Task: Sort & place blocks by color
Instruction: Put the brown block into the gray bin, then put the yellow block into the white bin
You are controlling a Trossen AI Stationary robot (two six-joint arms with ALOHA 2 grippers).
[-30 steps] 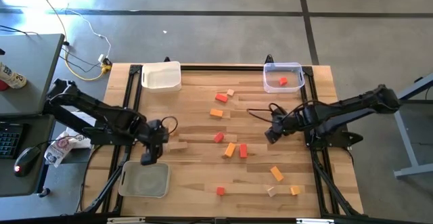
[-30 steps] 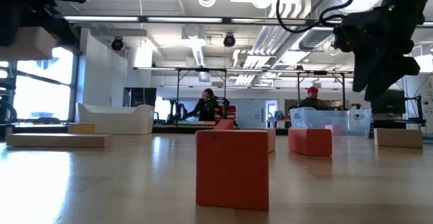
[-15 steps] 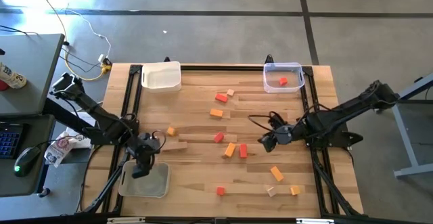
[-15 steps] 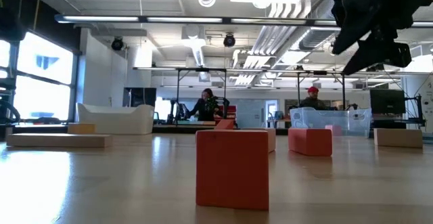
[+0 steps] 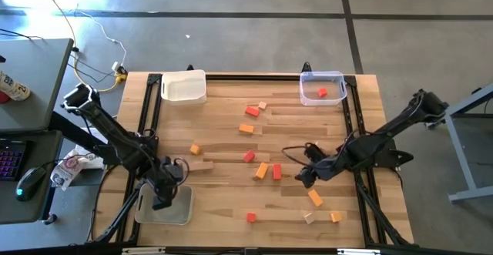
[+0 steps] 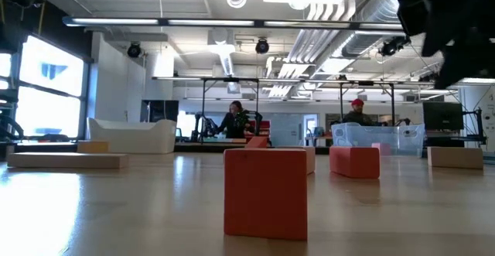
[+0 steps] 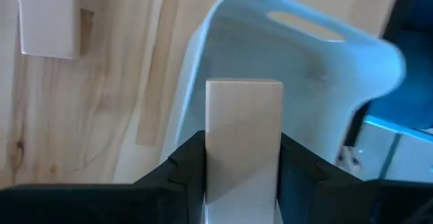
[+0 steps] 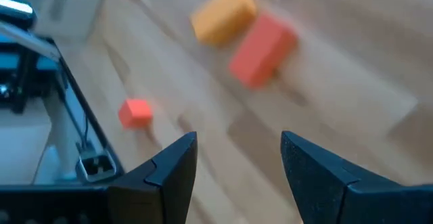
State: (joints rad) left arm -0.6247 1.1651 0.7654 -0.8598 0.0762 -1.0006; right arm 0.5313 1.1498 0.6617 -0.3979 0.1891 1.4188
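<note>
L gripper (image 7: 242, 183) held one tan block (image 7: 243, 143) over the near tray (image 5: 183, 209). R gripper (image 8: 238, 163) was empty w/ jaws apart, above red bar (image 8: 262, 50) & orange bar (image 8: 223, 13). 3 trays in total.

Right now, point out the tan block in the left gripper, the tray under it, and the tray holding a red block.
tan block (image 7: 243, 136), left wrist view, its front face.
near-left tray (image 5: 154, 213), high view, its bare floor.
far-right clear tray (image 5: 308, 95), high view, its floor beside the red block.
</note>
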